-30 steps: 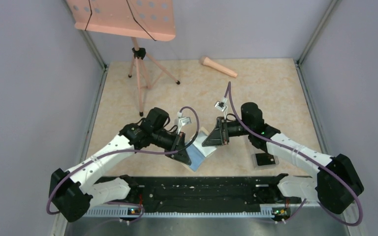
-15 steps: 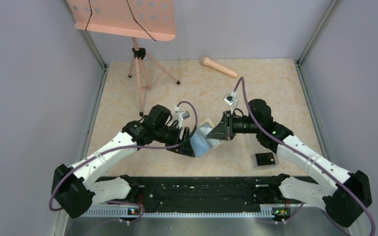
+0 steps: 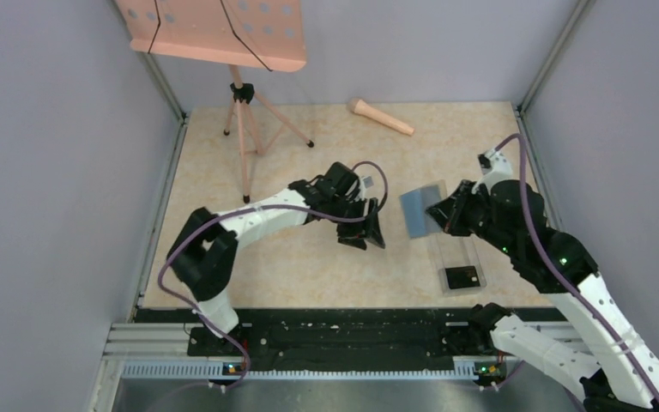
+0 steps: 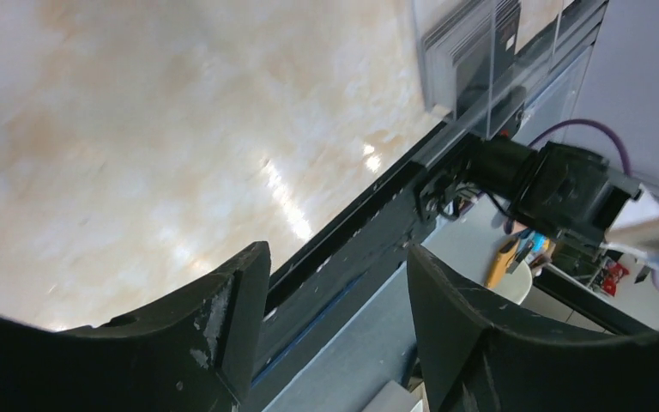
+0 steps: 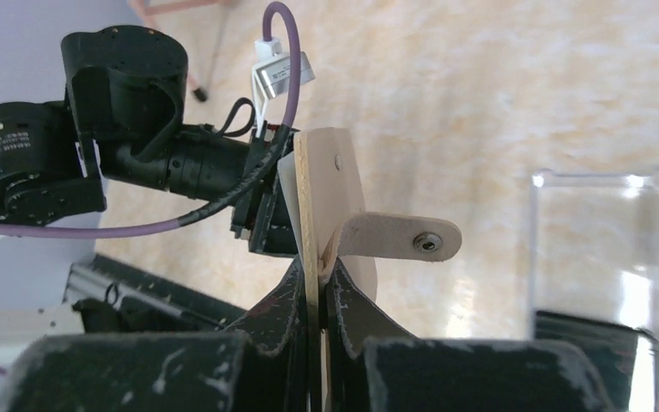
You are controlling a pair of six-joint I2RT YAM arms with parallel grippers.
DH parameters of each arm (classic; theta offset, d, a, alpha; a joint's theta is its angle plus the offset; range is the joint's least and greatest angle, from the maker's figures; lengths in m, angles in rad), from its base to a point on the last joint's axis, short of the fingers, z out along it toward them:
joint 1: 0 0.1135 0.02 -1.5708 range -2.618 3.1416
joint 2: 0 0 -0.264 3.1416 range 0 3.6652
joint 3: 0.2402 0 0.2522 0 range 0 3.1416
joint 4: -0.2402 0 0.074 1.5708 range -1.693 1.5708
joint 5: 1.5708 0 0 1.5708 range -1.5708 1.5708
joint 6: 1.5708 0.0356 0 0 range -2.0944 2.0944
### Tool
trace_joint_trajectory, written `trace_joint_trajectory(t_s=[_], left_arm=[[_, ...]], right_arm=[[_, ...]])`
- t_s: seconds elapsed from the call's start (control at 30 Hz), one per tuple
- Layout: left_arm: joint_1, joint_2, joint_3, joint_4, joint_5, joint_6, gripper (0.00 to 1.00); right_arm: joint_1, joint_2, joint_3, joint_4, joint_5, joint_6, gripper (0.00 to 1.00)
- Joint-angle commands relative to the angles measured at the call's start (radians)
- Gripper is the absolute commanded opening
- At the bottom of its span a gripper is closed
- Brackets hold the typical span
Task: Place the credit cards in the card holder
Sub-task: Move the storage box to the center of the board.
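Released by the left claw (image 3: 365, 233), now spread empty, the card holder (image 3: 419, 213) stands pinched in the right claw (image 5: 319, 276); best laid flat below it.

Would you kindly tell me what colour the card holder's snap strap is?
The strap is beige, with a silvery snap; the right wrist view shows it best.

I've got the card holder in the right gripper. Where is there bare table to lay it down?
Widest bare patch: the table between the left gripper and the front rail. Also free: behind the card holder, up to the pink stick. Crowded: around the right gripper and clear box, and by the music stand legs.
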State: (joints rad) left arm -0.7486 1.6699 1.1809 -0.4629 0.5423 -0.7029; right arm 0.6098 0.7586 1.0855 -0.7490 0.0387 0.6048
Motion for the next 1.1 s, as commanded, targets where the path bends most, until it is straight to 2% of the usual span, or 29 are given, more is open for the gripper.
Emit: trace_joint_trajectory(t_s=[0.0, 0.17, 0.3, 0.57, 0.77, 0.97, 1.07], left_arm=[[-0.089, 0.163, 0.198, 0.065, -0.042, -0.083, 0.65], [-0.135, 0.312, 0.33, 0.148, -0.096, -0.186, 0.64], [-0.164, 0.397, 0.427, 0.201, -0.159, -0.233, 0.64], [-0.18, 0.563, 0.628, 0.118, -0.232, -0.232, 0.58], [-0.181, 0.645, 0.701, 0.07, -0.287, -0.228, 0.53], [-0.181, 0.676, 0.74, 0.045, -0.312, -0.22, 0.41], [-0.181, 0.662, 0.739, 0.032, -0.332, -0.208, 0.31]], right_arm=[[-0.008, -0.095, 0.096, -0.207, 0.271, 0.071, 0.0], [-0.008, -0.187, 0.136, -0.282, 0.398, 0.151, 0.0], [-0.008, -0.237, 0.159, -0.308, 0.44, 0.169, 0.0], [-0.008, -0.222, 0.188, -0.336, 0.409, 0.159, 0.0], [-0.008, -0.2, 0.183, -0.335, 0.366, 0.162, 0.0], [-0.008, -0.207, 0.162, -0.335, 0.356, 0.176, 0.0], [-0.008, -0.207, 0.156, -0.334, 0.354, 0.178, 0.0]])
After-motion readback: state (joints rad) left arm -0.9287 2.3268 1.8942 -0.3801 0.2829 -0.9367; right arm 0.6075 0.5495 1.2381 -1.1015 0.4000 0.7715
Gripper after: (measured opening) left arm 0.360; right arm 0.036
